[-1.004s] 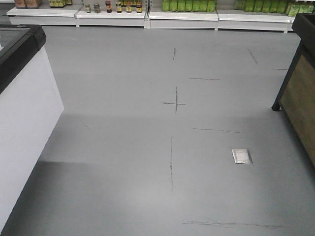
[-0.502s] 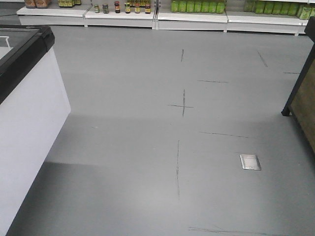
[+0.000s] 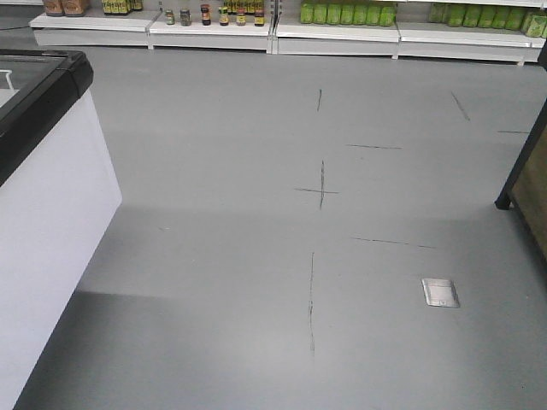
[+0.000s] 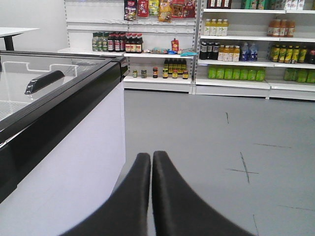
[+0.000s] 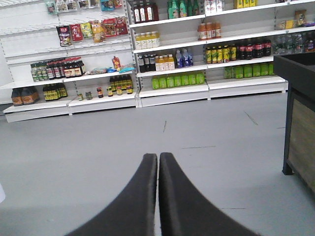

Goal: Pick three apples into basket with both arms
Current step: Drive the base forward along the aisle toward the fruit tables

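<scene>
Freezer cabinet [image 3: 51, 171] is filling the left edge as my base is rolling over the grey shop floor [image 3: 214, 256]. My left gripper [image 4: 151, 155] is riding pinched together with nothing in it. Ahead, the taped cross mark [image 3: 320, 190] and the metal floor plate [image 3: 440, 292] are sliding lower and rightward compared with a second ago. My right gripper [image 5: 158, 157] is likewise pressed closed and carrying nothing. At far right the wooden-sided stand [image 5: 301, 132] is slipping almost out of the front view. The apples and the basket are showing in none of the views, so I judge I am travelling to reach them, with no picking begun.
</scene>
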Available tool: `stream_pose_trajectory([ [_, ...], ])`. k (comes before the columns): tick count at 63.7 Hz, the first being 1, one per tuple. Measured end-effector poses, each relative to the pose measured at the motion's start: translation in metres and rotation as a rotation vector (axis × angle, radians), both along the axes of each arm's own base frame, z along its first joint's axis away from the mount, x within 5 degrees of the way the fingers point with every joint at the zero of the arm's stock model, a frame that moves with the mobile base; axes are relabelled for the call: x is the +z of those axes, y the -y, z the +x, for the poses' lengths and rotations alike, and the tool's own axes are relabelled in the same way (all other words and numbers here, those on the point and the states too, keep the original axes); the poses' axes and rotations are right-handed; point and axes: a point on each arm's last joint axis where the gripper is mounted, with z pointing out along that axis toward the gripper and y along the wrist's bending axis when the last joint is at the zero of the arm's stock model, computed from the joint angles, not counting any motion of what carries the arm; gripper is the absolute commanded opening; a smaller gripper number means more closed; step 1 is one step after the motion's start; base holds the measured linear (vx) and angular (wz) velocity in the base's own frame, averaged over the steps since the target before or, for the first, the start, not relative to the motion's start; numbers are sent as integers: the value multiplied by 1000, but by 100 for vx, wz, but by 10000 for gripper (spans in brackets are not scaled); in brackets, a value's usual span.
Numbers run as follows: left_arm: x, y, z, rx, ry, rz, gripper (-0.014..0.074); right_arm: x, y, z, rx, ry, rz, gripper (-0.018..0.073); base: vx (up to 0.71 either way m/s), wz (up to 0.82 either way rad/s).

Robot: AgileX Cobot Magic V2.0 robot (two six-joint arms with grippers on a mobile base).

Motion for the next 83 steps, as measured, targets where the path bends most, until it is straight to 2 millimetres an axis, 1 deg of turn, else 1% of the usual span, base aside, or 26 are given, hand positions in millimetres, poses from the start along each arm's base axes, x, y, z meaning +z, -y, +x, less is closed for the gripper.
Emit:
stream_pose_trajectory([
  [83,0,0,0,0,0,0,-6,0,0,0,-1,0,0,-4,13,-7],
])
